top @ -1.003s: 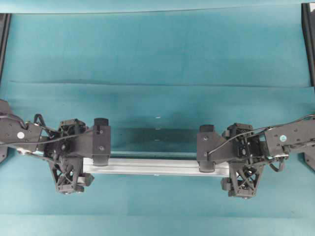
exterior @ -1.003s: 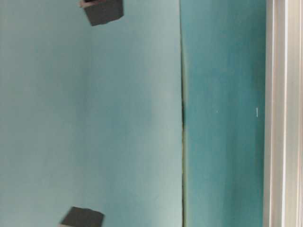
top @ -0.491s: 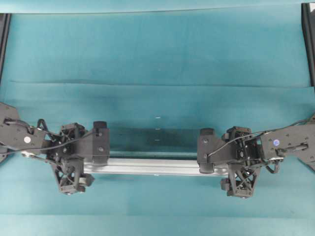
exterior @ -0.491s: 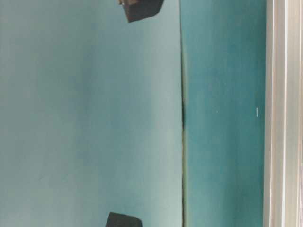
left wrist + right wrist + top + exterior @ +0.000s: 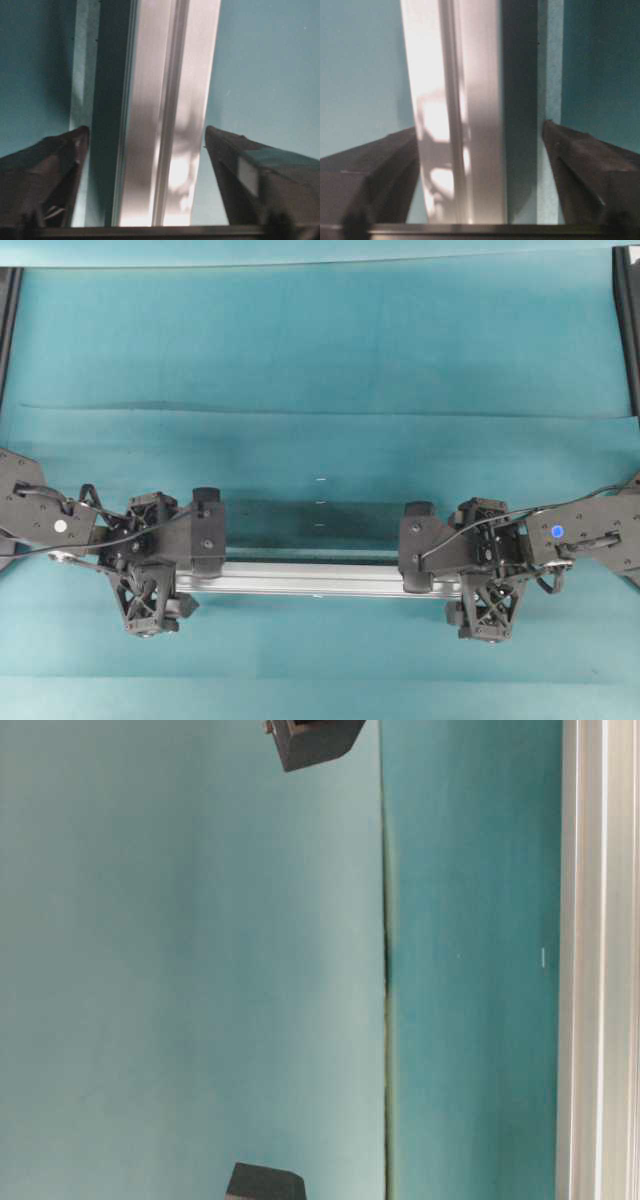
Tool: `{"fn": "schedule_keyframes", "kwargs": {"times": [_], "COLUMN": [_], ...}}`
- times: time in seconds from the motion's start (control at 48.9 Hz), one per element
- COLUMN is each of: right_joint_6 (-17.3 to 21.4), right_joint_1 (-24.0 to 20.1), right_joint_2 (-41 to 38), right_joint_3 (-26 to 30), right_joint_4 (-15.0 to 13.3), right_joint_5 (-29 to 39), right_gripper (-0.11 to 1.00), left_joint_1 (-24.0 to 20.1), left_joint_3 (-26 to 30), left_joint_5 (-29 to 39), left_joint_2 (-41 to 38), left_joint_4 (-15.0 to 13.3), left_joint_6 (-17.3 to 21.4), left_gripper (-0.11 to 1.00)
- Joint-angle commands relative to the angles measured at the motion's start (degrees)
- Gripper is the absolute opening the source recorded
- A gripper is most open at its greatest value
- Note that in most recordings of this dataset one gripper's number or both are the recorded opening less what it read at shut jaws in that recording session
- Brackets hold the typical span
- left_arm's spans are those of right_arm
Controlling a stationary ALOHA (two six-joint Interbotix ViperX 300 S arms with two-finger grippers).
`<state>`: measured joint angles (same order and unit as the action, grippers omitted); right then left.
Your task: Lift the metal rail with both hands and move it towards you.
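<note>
One metal rail [image 5: 315, 578] lies on one teal worktop [image 5: 320, 350]; two black end effectors, left end effector [image 5: 205, 562] and right end effector [image 5: 418, 562], straddle it.

The overhead view looks straight down; both wrist views sit close above the metal rail [image 5: 165, 125] it shows.

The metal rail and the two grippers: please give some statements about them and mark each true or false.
1. The metal rail lies level across the overhead view. True.
2. The left gripper straddles the rail with gaps at both fingers. True.
3. The right gripper hangs far from the rail. False: the rail runs between its fingers.
4. The cloth is red. False: it is teal.
</note>
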<state>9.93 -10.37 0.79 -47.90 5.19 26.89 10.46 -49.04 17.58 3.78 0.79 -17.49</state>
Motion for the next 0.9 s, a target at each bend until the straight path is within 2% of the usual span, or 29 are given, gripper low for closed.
{"fn": "schedule_keyframes", "kwargs": {"times": [0.0,0.102,0.164,0.205,0.368,0.88], "right_joint_6": [0.18,0.09,0.0,0.09,0.09,0.0], "right_joint_1": [0.09,0.18,0.18,0.18,0.18,0.26], "right_joint_2": [-0.7,-0.97,-0.97,-1.05,-1.05,0.62], "right_joint_3": [0.44,0.88,1.05,1.14,1.14,1.76], "right_joint_4": [-0.09,0.09,0.26,0.26,1.14,1.32], "right_joint_5": [0.18,1.05,1.23,1.32,1.32,2.37], "right_gripper": [0.83,0.57,0.43,0.37,0.37,0.37], "left_joint_1": [0.09,0.09,0.09,0.09,0.09,0.09], "left_joint_3": [0.35,0.7,0.97,0.97,0.97,1.49], "left_joint_5": [-0.35,-0.44,-0.44,-0.44,-0.44,0.18], "left_joint_2": [0.26,0.26,0.18,0.09,0.09,0.88], "left_joint_4": [0.09,0.09,0.09,0.18,0.09,0.18], "left_joint_6": [-0.18,-0.18,0.18,0.26,0.18,-0.18], "left_gripper": [0.75,0.42,0.31,0.31,0.31,0.31]}}
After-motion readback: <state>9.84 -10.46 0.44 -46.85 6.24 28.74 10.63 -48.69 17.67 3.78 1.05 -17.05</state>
